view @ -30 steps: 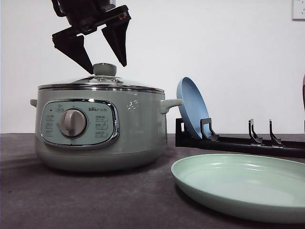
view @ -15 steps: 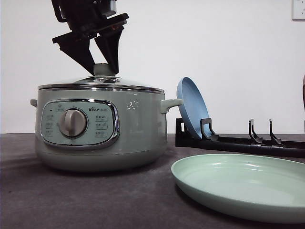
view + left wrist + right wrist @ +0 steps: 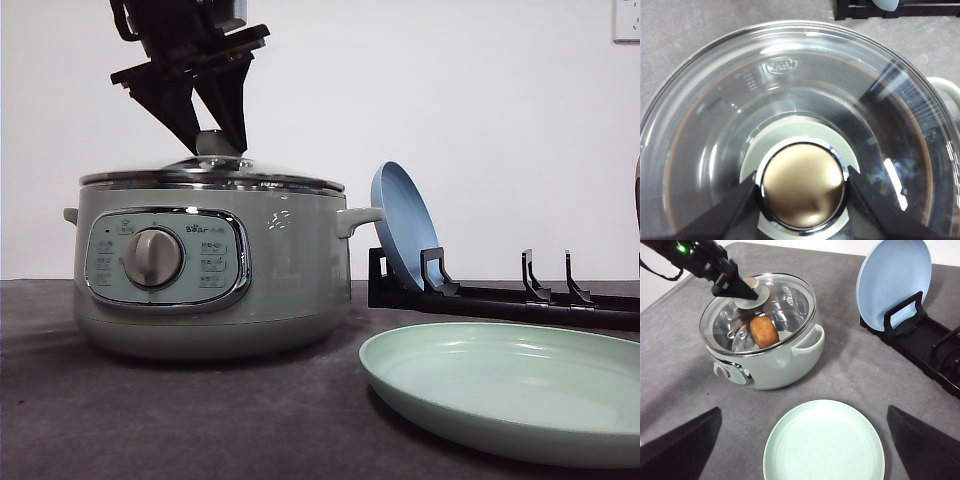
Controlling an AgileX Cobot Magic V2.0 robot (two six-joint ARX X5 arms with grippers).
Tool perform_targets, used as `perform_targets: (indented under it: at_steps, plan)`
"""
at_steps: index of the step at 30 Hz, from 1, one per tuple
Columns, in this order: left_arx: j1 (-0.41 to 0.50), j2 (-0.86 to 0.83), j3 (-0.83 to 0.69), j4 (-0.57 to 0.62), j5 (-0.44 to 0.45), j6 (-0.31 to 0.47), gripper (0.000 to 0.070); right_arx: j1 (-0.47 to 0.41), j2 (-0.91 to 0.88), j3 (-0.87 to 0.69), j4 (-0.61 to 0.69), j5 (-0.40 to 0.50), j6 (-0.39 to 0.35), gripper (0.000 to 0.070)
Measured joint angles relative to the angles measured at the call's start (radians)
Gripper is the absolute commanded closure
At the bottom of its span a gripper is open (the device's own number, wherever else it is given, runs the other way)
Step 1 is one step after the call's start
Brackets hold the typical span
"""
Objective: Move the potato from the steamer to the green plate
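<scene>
Left end effector (image 3: 214, 140) pinches the lid knob (image 3: 803, 187) — potato (image 3: 764, 330) inside the steamer (image 3: 210, 270); right end effector (image 3: 800, 450) spread.

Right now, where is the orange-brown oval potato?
In the right wrist view, the orange-brown potato lies inside the sage-green steamer, under its glass lid, beside the lid knob that the left gripper closes around.

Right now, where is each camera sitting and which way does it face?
Front view: low at table level, facing forward at the steamer, green plate and rack; left gripper on the lid knob.
Left wrist view: straight down on the glass lid; fingers flank the knob.
Right wrist view: high, looking down; potato under the lid, right gripper spread wide.
Shared by front and right wrist views: steamer, green plate, blue plate.
</scene>
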Motion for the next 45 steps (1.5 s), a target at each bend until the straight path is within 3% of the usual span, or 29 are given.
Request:
perform_targets:
  at_steps: [13,25,33,45]
  plan:
    - [0.000,-0.007,0.233,-0.169,-0.005,0.000,0.0698,0.000,0.000,0.000,0.000,0.000,0.000,0.0001]
    - [0.036,-0.010,0.256,-0.180,-0.004,0.000,0.0698,0.000,0.000,0.000,0.000,0.000,0.000,0.0001]
    - [0.148,-0.010,0.256,-0.180,-0.004,0.000,0.0697,0.000,0.000,0.000,0.000,0.000,0.000,0.0001]
    - [0.412,-0.010,0.256,-0.191,-0.006,-0.003,0.0697,0.000,0.000,0.000,0.000,0.000,0.000,0.0001]
